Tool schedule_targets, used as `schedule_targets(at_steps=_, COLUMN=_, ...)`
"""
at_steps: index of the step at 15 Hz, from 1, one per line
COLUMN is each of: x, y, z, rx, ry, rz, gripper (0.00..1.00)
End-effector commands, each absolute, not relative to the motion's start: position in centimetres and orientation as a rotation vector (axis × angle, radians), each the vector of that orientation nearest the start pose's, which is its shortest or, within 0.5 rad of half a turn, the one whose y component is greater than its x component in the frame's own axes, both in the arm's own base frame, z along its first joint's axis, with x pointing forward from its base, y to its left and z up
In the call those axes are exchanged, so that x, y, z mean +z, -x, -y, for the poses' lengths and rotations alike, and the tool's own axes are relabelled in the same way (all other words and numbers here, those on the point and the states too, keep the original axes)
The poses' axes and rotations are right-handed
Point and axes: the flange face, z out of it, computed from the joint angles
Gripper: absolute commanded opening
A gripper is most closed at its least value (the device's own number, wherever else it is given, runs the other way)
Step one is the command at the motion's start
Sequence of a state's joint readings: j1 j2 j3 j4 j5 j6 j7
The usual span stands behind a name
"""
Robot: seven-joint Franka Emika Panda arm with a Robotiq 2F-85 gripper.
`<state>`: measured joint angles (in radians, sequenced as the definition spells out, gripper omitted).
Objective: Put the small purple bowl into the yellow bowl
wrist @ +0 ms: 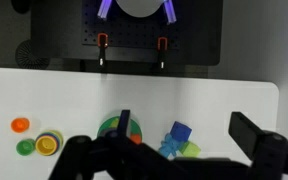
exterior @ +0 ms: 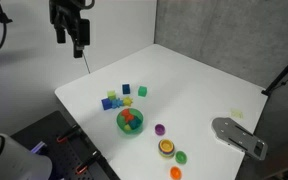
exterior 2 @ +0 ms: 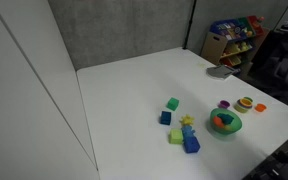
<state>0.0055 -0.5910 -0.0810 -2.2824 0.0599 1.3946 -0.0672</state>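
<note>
Tool (exterior: 80, 45): open, empty, high. Small purple bowl (exterior: 160, 129): ungrasped on tabletop (exterior: 184, 80), beside yellow bowl (exterior: 166, 147); all steps pending.

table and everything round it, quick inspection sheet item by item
surface: white table, things grouped towards one edge
job's things: purple bowl on the table beside the yellow bowl, not in it
clutter: big green bowl holding blocks, loose blocks, small orange bowl, small green bowl, grey flat part
hand: hand high above the table, fingers apart, holding nothing
cables: black ones near the arm
surroundings: grey wall panels, toy shelf
</note>
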Motion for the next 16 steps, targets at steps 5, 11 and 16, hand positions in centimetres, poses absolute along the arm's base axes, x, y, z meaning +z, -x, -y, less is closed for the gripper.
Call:
schedule_targets(at_steps=5, x=54.4, y=-34.1, z=2.3, rx=0.431, ry=3.012, rz=0.008, gripper=1.00)
schedule_targets(at_steps=11, x=52.8, y=-37.0, z=2.4, rx=0.351, ry=3.064, rz=0.009, gripper=1.00)
schedule_targets(at_steps=16, x=48.6, y=-40.2, z=2.2, rx=0.304, ry=3.108, rz=0.010, gripper=1.00)
